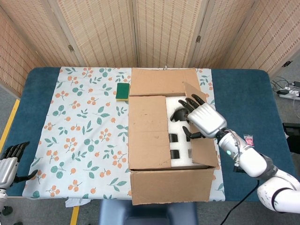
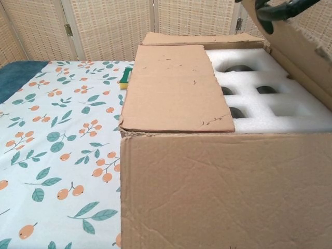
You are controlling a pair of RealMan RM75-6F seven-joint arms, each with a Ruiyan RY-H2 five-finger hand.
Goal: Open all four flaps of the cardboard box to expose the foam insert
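On the blue table (image 1: 243, 93), partly covered by a white cloth printed with orange fruit and green leaves (image 1: 79, 126), stands the large brown cardboard box (image 1: 168, 185), its near wall at the table's front edge. The far flap (image 1: 161, 81) lies folded back flat, and the near flap hangs down the front. The left flap (image 1: 149, 133) lies flat over its half of the opening. The right flap (image 1: 199, 136) is lifted and stands tilted up, with the silver right hand (image 1: 202, 118) open at its inner edge, dark fingers (image 1: 193, 101) and thumb spread apart. Under the raised flap shows the white foam insert (image 1: 180, 140) with its dark rounded and square cut-outs; the chest view shows these pockets (image 2: 259, 89) clearly, with only the dark fingertips at the top edge of the tilted flap.

A green and yellow sponge (image 1: 123, 91) lies on the cloth just beside the box's far left corner. A small pink packet (image 1: 249, 139) rests on the bare table to the right. The left hand (image 1: 10, 161) sits low at the table's near left corner, holding nothing, fingers apart and loosely curved.
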